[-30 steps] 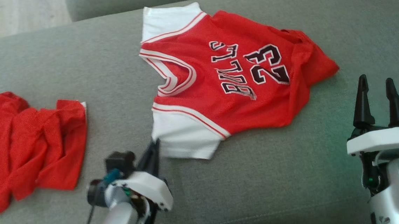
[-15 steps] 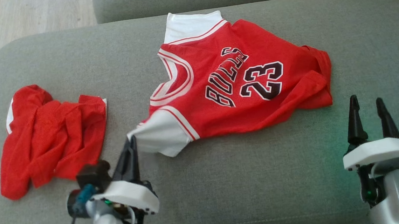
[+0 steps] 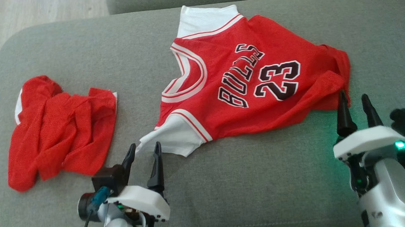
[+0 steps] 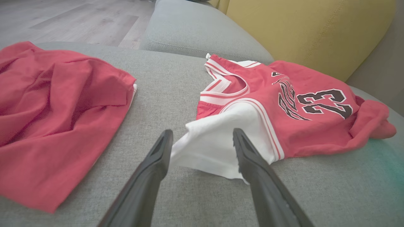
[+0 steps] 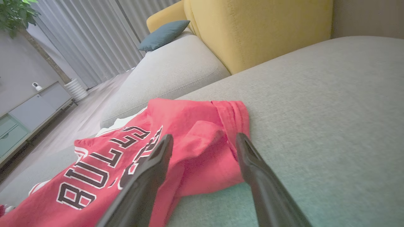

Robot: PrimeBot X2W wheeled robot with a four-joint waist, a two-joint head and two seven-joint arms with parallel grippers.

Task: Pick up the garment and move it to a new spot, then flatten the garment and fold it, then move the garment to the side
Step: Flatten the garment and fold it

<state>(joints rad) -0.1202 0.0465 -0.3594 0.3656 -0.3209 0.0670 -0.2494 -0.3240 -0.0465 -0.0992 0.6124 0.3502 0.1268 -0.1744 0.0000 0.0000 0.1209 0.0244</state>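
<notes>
— Where is the jersey [image 3: 257,77]?

— On the grey sofa [image 3: 265,194], chest up, with "BULLS 23" showing. Its neck faces the robot's left and its hem lies rumpled toward the right. It is mostly flat and not folded.

— And the left gripper [image 3: 144,147]?

— Low over the seat, at the jersey's near white sleeve [image 3: 175,138]. Its fingers [image 4: 148,179] stand wide apart. In the left wrist view the sleeve's corner lies in the gap between the tips.

— Is it gripping the sleeve?

— No. The jaws are open and hold nothing, and the sleeve rests slack on the sofa. One tip may be brushing the corner of the cloth, but I can't be sure from either view.

— The right gripper [image 3: 353,97]?

— Spread wide too, and holding nothing. Its fingers [image 5: 265,189] point at the rumpled hem. In the right wrist view the bunched red fold shows between them. In the head view only the left tip overlaps the jersey's near right edge.

— Anything else on the seat?

— A crumpled red cloth [image 3: 61,130] with a white edge lies well apart from the jersey, off to the left of the left gripper. A yellow backrest [image 5: 262,31] rises behind the sofa.
</notes>
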